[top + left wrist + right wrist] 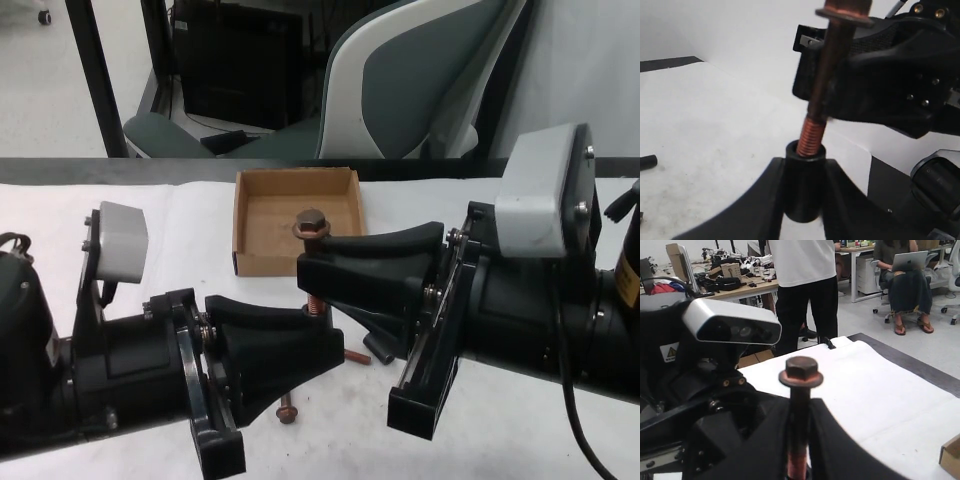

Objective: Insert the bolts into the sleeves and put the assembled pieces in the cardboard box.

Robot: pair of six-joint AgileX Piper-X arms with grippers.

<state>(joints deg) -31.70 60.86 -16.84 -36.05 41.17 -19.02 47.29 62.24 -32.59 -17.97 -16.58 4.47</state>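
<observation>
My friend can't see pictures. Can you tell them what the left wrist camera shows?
A copper-coloured bolt, held upright by the right gripper, has its threaded tip just inside the top of a black sleeve. The left gripper clamps that sleeve from both sides over the white bench. A small black piece lies farther off on the bench.

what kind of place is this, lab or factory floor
Most likely a robotics lab in a shared office rather than a factory: a white-covered bench with a small cardboard box, an office chair right behind it, and a worktable cluttered with gear in the room beyond.
</observation>
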